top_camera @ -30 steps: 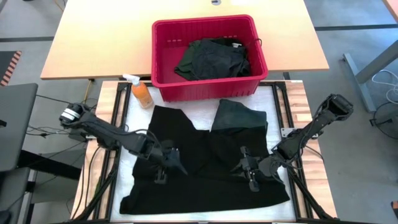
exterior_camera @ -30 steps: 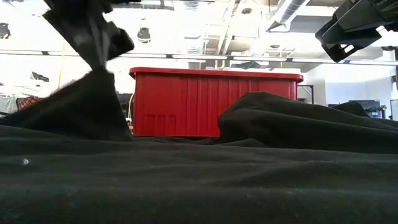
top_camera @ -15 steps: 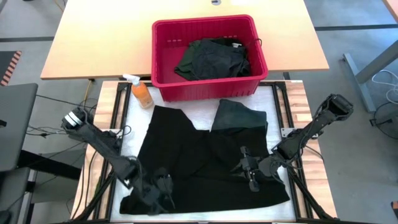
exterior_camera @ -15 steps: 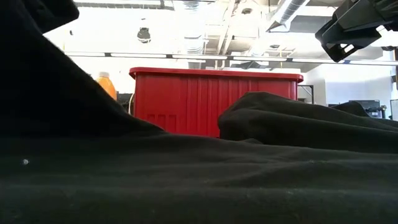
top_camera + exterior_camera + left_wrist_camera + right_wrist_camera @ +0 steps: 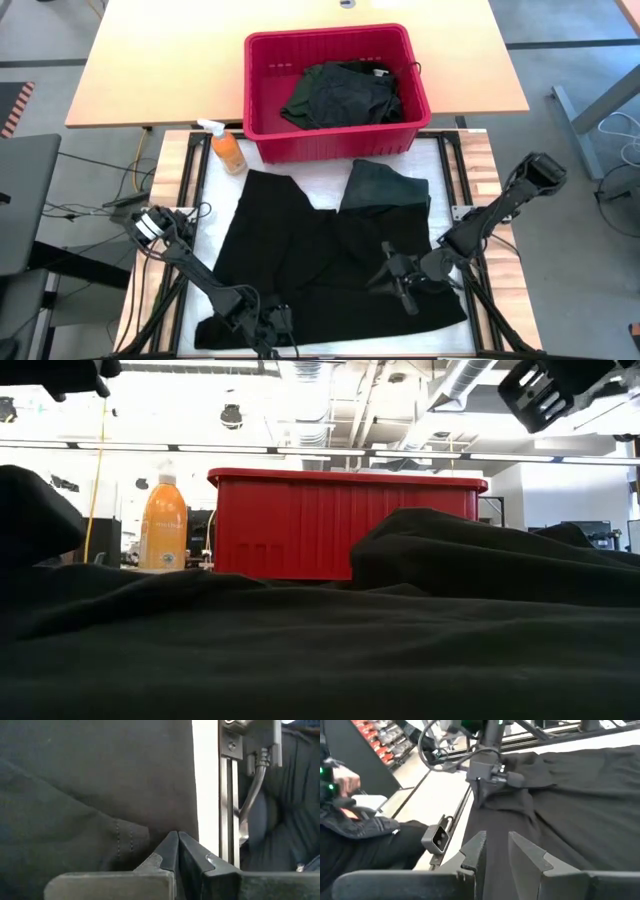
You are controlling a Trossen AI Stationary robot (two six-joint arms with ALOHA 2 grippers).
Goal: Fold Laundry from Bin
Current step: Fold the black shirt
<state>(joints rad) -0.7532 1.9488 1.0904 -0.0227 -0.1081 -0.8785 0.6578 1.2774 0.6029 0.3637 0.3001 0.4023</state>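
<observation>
A black garment of the laundry [image 5: 320, 250] lies spread on the white table cover. A dark green one [image 5: 385, 185] lies bunched on its far right part. More dark laundry [image 5: 345, 92] sits in the red bin [image 5: 260, 70] on the far table. My left gripper [image 5: 278, 325] is low at the near edge, shut on the black garment, and also shows in the right wrist view [image 5: 481, 785]. My right gripper [image 5: 395, 280] hovers above the garment's right half with a narrow gap between its fingers and nothing in it [image 5: 496, 845]. My left gripper pinches the black garment by its near hem [image 5: 152, 836] between its two shut fingers, close to the cloth's corner beside the white cover. The fingers slant down at it toward the near edge. The cloth lies on the table and gathers in folds [image 5: 507, 802] toward the fingers.
An orange spray bottle [image 5: 228, 148] stands left of the bin at the table's far left. Metal frame rails [image 5: 227, 795] run along the table's edges. A person in dark clothes [image 5: 360, 835] is just beyond the near edge.
My left gripper has swung from the garment's middle left toward the near edge and sunk low, staying shut. The cloth it held up in a peak has come down with it and now lies low on the table. My right gripper has tipped slightly in place.
</observation>
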